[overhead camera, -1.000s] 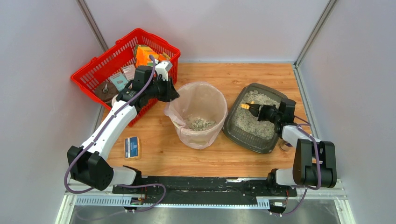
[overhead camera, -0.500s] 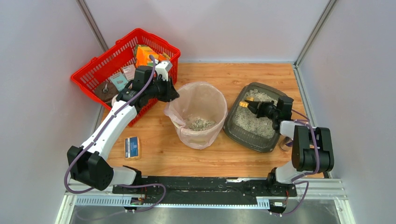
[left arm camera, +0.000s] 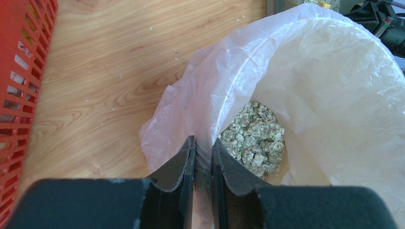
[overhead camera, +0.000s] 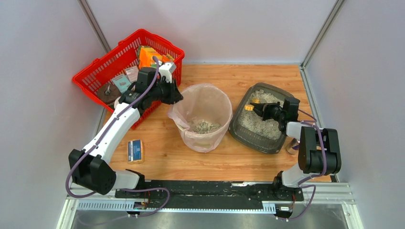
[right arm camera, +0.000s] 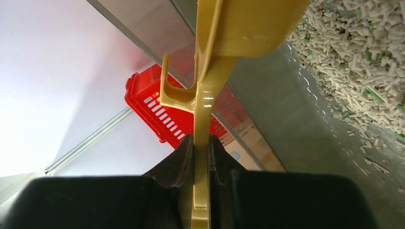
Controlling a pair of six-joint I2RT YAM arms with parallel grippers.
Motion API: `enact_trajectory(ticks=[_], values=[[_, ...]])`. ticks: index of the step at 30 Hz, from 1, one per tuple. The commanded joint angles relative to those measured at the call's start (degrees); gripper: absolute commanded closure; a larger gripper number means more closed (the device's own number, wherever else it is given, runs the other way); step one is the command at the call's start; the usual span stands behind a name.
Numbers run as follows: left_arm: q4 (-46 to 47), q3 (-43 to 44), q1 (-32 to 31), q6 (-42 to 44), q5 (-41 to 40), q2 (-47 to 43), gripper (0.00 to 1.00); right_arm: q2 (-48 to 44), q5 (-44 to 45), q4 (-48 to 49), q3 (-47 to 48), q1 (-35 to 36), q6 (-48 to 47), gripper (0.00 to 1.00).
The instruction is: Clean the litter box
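The shallow dark grey plastic litter box (overhead camera: 248, 137) is sitting on the pale-walled cell's wooden bench (overhead camera: 248, 78), right of the round beige lined bin (overhead camera: 205, 142). The right tool (right arm camera: 202, 148) is clenching a yellow plastic scoop (right arm camera: 203, 105) over its litter (right arm camera: 353, 43), likely scooping. Next comes a level carry to the bin, whose liner (left arm camera: 229, 71) the left tool (left arm camera: 203, 157) is pinching.

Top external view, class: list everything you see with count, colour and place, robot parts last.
litter box: one, dark grey, table's right side, holding pale litter
scoop: one, yellow, at the litter box's far end
bin: one, beige with clear liner, centre, clumps inside
basket: one, red, far left, holding packets
small pack: one, blue and tan, table's near left
table: one, light wood, middle of view
left pincer: one, black, clamped on the bin's rim
right pincer: one, black, shut on the scoop's handle
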Motion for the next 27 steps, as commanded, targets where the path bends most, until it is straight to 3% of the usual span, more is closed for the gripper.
enact_trajectory(ticks=[1, 19, 27], values=[[-1.7, 1.7, -1.0, -0.2, 3.6, -1.6, 1.0, -2.5, 0.6, -0.2, 1.4, -0.5, -2.3, 1.0], [-1.7, 1.6, -1.0, 0.0, 3.6, -1.4, 1.0, -3.4, -2.0, 2.5, 2.2, -0.5, -6.6, 1.0], [-1.8, 1.8, -1.0, 0.0, 3.7, -1.6, 1.0, -6.4, -2.1, 4.6, 0.5, -0.6, -4.1, 1.0]])
